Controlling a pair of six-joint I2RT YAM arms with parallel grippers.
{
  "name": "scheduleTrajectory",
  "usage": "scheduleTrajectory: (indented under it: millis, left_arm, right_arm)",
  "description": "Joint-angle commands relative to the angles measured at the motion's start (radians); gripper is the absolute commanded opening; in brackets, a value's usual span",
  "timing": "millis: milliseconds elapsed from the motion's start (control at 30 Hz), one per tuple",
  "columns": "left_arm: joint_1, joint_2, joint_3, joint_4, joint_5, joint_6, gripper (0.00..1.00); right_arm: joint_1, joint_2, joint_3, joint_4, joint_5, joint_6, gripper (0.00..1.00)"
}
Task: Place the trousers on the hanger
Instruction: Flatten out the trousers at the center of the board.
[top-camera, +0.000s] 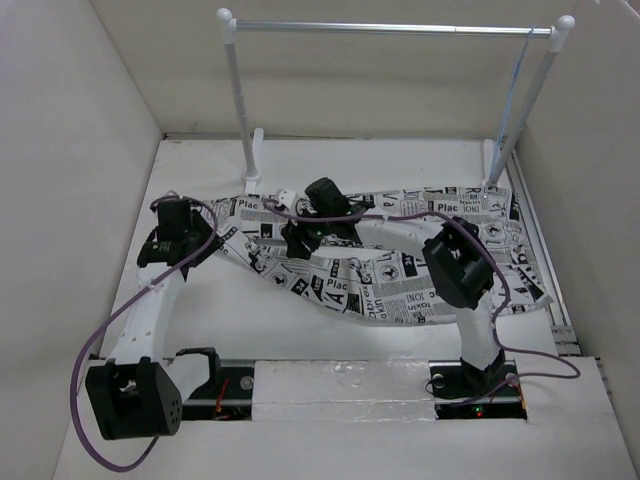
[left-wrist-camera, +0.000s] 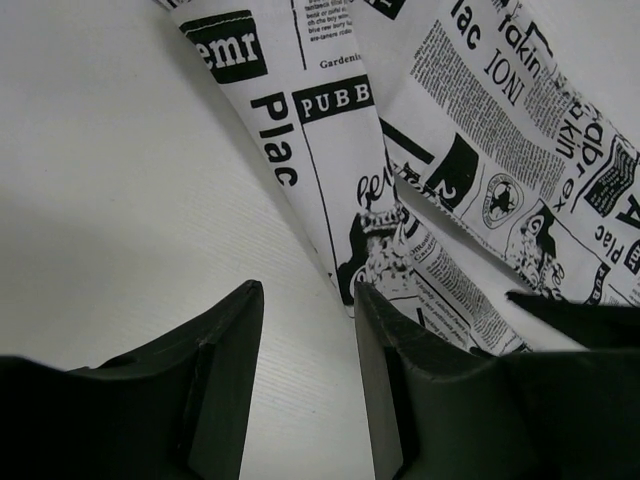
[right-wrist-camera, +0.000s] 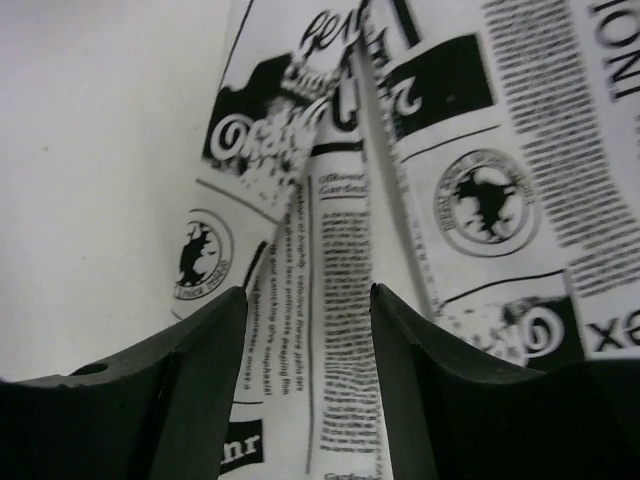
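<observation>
The trousers (top-camera: 400, 270), white with black newspaper print, lie spread flat across the middle and right of the table. My left gripper (top-camera: 212, 243) is open and empty, well above bare table at the trousers' left edge. In the left wrist view (left-wrist-camera: 308, 292) the cloth (left-wrist-camera: 450, 150) lies just past the right fingertip (left-wrist-camera: 372, 300). My right gripper (top-camera: 298, 240) is open and empty, reaching left over the trousers. In the right wrist view (right-wrist-camera: 308, 295) a fold of printed cloth (right-wrist-camera: 340, 230) lies between the fingers. The hanger (top-camera: 515, 90) is a thin pale blue wire hanging from the rail's right end.
A rack with white posts (top-camera: 240, 110) and a silver rail (top-camera: 390, 29) stands at the back of the table. White walls (top-camera: 70, 200) enclose the left, back and right sides. Purple cables (top-camera: 110, 330) loop beside both arms.
</observation>
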Motion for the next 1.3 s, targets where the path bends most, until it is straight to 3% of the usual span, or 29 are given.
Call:
scheduleTrajectory:
  millis: [0,133,267,333,400,633,1033,1267]
  left_arm:
    - [-0.005,0.017,0.0,0.08,0.024,0.03,0.37]
    - [-0.043,0.14,0.044,0.123,-0.002,0.05,0.36]
    - [-0.219,0.315,0.165,0.101,-0.283,0.053,0.4]
    - [-0.235,0.409,0.217,0.098,-0.315,0.043,0.4]
    - [-0.224,0.502,0.266,0.116,-0.366,0.044,0.39]
    - [-0.179,0.642,0.346,0.126,-0.4,0.015,0.31]
    - [-0.179,0.774,0.464,0.156,-0.377,0.004,0.36]
    - [-0.179,0.831,0.468,0.1,-0.443,-0.03,0.22]
  right_arm:
    - [0.028,-0.093,-0.077,0.029,0.026,0.024,0.58]
    - [0.019,-0.19,-0.157,0.056,-0.017,0.033,0.0]
    - [0.039,-0.282,-0.246,0.071,-0.018,0.038,0.0]
    - [0.048,-0.328,-0.298,0.081,-0.024,0.053,0.0]
    - [0.058,-0.38,-0.359,0.101,-0.039,0.071,0.1]
    - [0.088,-0.455,-0.441,0.093,-0.027,0.077,0.21]
    - [0.108,-0.532,-0.553,0.096,-0.029,0.091,0.25]
    - [0.078,-0.579,-0.594,0.085,-0.012,0.091,0.25]
